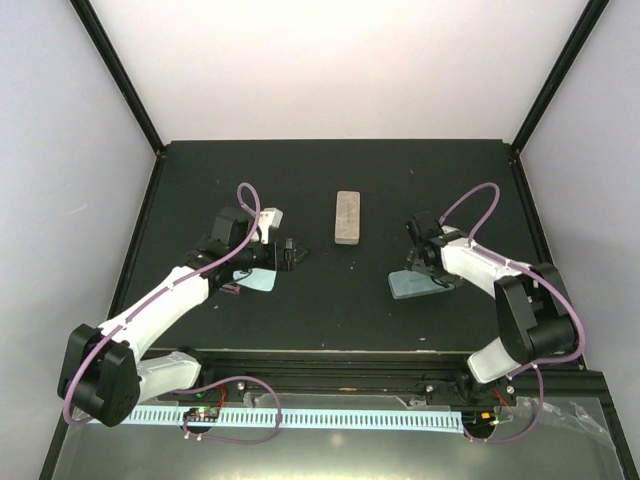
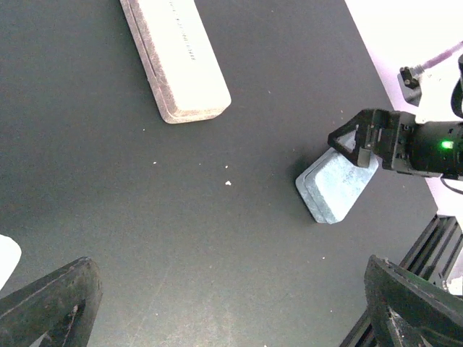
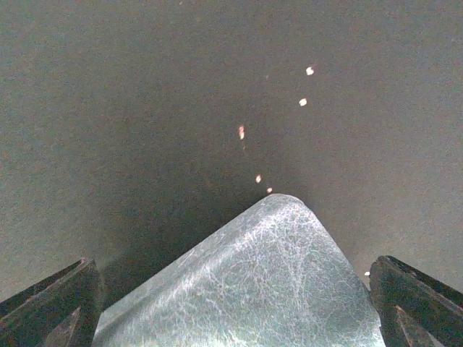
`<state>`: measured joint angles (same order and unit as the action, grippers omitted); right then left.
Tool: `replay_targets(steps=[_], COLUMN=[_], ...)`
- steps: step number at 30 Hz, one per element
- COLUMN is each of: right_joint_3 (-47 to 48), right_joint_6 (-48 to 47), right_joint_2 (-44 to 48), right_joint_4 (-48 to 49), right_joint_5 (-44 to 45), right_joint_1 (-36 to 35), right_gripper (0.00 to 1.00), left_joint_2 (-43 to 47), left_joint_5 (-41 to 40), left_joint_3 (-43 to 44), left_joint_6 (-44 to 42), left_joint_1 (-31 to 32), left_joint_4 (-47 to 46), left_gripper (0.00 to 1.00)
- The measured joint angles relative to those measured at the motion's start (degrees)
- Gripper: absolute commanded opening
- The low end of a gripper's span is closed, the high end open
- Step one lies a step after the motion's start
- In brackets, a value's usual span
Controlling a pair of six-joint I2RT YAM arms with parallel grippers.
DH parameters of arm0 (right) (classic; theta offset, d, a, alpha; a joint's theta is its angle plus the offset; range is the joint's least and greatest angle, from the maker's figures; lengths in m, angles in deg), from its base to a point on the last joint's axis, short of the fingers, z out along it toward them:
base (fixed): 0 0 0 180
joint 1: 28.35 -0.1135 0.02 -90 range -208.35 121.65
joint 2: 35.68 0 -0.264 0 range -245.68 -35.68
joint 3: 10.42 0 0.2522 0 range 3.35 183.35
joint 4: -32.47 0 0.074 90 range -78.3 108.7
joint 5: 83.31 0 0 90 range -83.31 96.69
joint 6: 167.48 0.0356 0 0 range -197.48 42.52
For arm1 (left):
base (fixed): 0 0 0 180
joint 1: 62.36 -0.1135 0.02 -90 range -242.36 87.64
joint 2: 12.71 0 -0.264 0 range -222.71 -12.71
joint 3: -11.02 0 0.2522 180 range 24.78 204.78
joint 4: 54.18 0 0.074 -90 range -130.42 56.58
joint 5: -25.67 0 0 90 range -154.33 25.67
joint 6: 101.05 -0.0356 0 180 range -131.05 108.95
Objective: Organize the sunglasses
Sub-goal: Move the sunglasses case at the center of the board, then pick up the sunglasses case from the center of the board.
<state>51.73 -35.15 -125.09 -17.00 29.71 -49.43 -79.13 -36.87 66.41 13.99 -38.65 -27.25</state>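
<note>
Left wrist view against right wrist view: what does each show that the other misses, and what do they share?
Only the left wrist: the beige-grey case and the right claw, open, seen from outside over one end of the blue-grey case. Only the right wrist: that case's marbled surface close up, between the claw's fingers. Both: the blue-grey case and the dark table.

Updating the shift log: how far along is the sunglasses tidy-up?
Done: nothing visible; the beige-grey case and blue-grey case both look shut on the table. In hand: the right gripper, open, straddles the blue-grey case's end; the left gripper is open and empty. Left: stowing the sunglasses, which no view shows clearly.
</note>
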Motion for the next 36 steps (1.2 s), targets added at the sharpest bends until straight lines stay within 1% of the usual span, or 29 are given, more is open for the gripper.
replay_targets(steps=[5, 9, 13, 18, 21, 24, 28, 33, 36], right_joint_3=[-1.6, -2.6, -4.8, -7.0, -8.8, -8.7, -4.6, 3.3, 6.1], right_joint_6=[1.9, 6.7, 12.1, 17.2, 18.7, 19.1, 16.0, 7.1, 1.2], right_joint_2=[3.9, 8.2, 12.7, 14.5, 15.2, 13.1, 7.5, -1.7, -5.1], right_joint_4=[-0.1, -1.5, -2.1, -3.0, -1.3, 0.5, 2.6, 5.6, 8.0], right_joint_5=[-2.6, -1.5, -2.2, -4.9, -7.7, -9.6, -10.8, -13.4, -15.9], right_joint_1=[-0.2, -0.2, -0.2, -0.2, -0.2, -0.2, -0.2, -0.2, -0.2], right_gripper=[1.0, 1.0, 1.0, 1.0, 1.0, 1.0, 1.0, 0.99, 0.95], left_joint_2=[0.0, -0.1, -0.7, -1.7, -2.1, -2.5, -2.5, -2.5, -2.5], left_joint_5=[0.0, 0.0, 0.0, 0.0, 0.0, 0.0, 0.0, 0.0, 0.0], left_joint_3=[0.0, 0.0, 0.0, 0.0, 0.0, 0.0, 0.0, 0.0, 0.0], left_joint_6=[0.3, 0.5, 0.5, 0.5, 0.5, 0.5, 0.5, 0.5, 0.5], left_joint_1=[0.0, 0.1, 0.1, 0.1, 0.1, 0.1, 0.2, 0.2, 0.2], left_joint_4=[-0.1, -0.2, -0.5, -0.7, -0.7, -0.7, -0.7, -0.5, -0.5], left_gripper=[0.99, 0.99, 0.99, 0.99, 0.99, 0.99, 0.99, 0.99, 0.99])
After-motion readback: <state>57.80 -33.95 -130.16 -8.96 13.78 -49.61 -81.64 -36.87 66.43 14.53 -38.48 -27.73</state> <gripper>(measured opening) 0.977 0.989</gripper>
